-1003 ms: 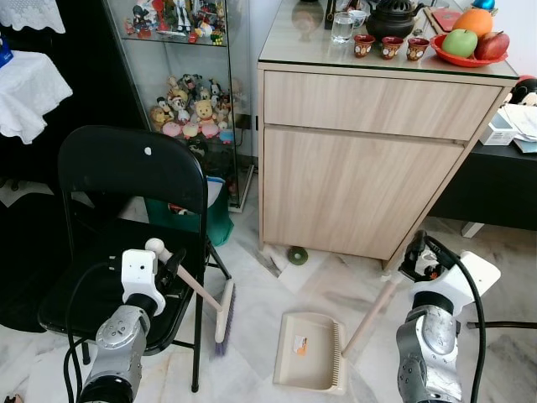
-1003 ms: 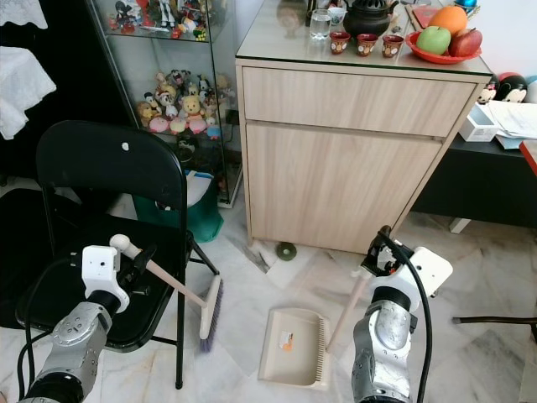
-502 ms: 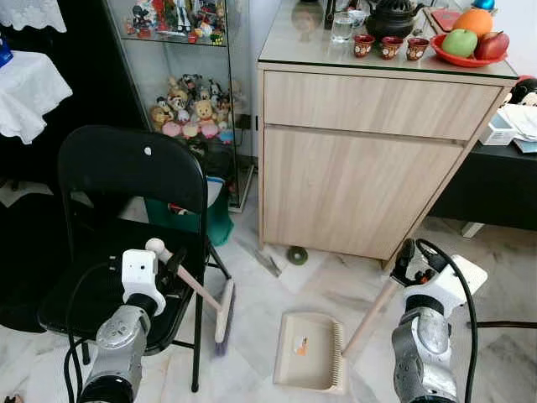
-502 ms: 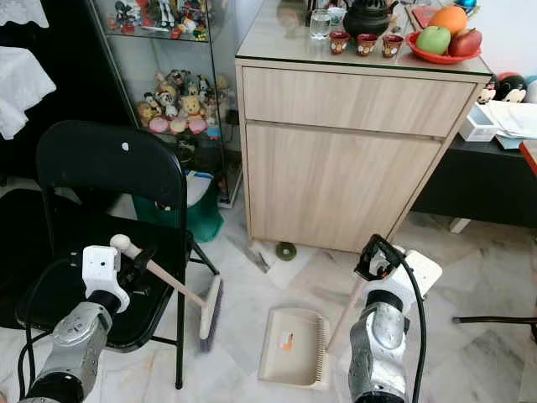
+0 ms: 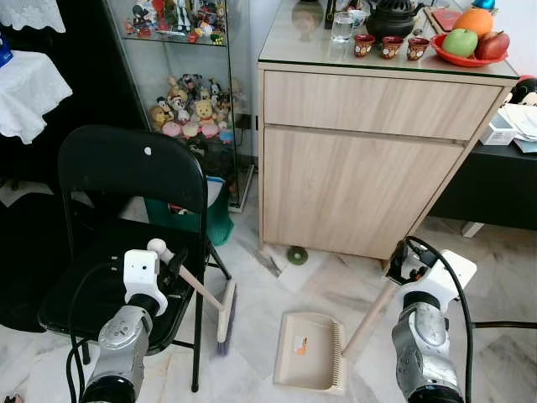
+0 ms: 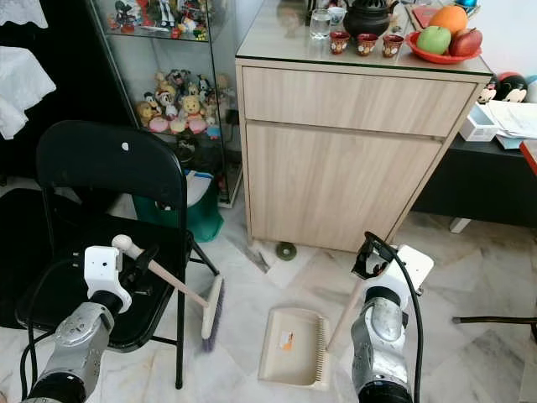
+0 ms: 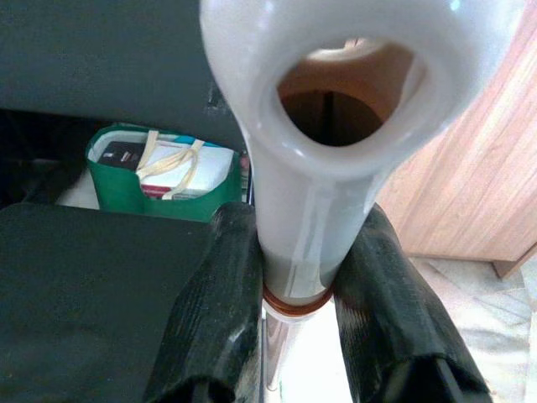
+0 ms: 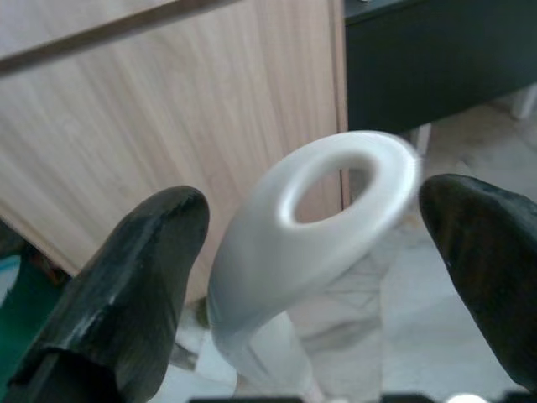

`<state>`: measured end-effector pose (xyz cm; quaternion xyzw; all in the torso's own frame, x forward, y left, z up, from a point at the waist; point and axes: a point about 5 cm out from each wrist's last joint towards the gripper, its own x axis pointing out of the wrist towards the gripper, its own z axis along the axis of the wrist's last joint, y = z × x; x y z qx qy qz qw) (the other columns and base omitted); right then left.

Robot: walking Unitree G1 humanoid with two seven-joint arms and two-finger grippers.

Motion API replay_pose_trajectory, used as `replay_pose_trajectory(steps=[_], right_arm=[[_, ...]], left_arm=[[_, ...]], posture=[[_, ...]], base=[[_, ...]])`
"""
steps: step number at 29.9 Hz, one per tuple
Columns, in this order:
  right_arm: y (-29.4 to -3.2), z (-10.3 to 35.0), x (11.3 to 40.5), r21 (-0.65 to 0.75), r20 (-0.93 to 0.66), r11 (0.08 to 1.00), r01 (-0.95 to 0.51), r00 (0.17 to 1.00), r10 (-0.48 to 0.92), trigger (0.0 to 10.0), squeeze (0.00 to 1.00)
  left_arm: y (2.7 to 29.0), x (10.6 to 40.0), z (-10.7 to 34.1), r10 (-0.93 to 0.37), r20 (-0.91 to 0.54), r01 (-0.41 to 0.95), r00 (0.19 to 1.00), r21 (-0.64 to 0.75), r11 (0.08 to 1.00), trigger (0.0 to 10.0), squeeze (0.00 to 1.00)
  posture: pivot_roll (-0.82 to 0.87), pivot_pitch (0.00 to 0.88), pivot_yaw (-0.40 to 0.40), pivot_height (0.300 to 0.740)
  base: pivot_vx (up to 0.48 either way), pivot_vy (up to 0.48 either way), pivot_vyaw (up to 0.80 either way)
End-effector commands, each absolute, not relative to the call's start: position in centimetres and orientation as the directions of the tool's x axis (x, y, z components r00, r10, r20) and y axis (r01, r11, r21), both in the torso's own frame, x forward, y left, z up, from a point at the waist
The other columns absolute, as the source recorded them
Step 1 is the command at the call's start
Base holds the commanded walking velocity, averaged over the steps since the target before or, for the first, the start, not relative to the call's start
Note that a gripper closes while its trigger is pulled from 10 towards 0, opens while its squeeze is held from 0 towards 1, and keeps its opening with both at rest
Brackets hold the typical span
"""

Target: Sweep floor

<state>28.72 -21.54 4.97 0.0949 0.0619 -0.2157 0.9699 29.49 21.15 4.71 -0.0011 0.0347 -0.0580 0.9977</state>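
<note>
Left gripper (image 7: 294, 277) is clamped on the white looped handle of one short beige broom (image 5: 220, 307), lower left of frame, bristles on the marble floor (image 5: 252, 353) | right gripper (image 8: 310, 243) is spread wide around the handle of one beige plastic dustpan (image 5: 310, 351), lower centre | one black folding chair (image 5: 126, 172) at left | three small red cups (image 5: 389, 46) atop the wooden cabinet (image 5: 361, 168).

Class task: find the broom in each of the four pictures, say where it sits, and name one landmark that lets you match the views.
Left eye view: the broom slants from the left gripper down to the floor, beside the black folding chair.
Right eye view: same broom, left of the dustpan.
Left wrist view: its white handle end stands between the black fingers.
Right wrist view: not the broom; that handle is the dustpan's.
Shared landmark: the wooden cabinet.
</note>
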Motion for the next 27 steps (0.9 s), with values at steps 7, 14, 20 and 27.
replay_pose_trajectory(steps=[7,14,20,27], right_arm=[[-21.1,4.1,28.8,-0.012,-0.180,0.938,0.346,0.922,-0.343,10.0,0.00],[-20.8,3.1,28.6,-0.078,-0.214,0.949,0.306,0.924,-0.316,10.0,0.00],[-20.9,2.9,28.7,-0.095,-0.223,0.948,0.305,0.921,-0.319,10.0,0.00],[-21.3,3.0,29.0,-0.154,-0.213,0.947,0.281,0.927,-0.309,10.0,0.00]], left_arm=[[21.1,29.4,4.7,-0.111,-0.066,0.112,0.992,0.004,0.994,10.0,0.00],[21.1,29.4,4.6,-0.110,-0.066,0.110,0.992,0.004,0.994,10.0,0.00],[21.0,29.4,4.7,-0.110,-0.065,0.110,0.992,0.004,0.994,10.0,0.00],[21.0,29.4,4.6,-0.110,-0.066,0.110,0.992,0.001,0.994,10.0,0.00]], posture=[[-0.07,0.067,-0.017,0.740],[-0.06,0.062,-0.019,0.740],[-0.06,0.060,-0.019,0.740],[-0.06,0.067,-0.018,0.740]], base=[[0.000,0.000,0.00],[0.000,0.000,0.00],[0.000,0.000,0.00],[0.000,0.000,0.00]])
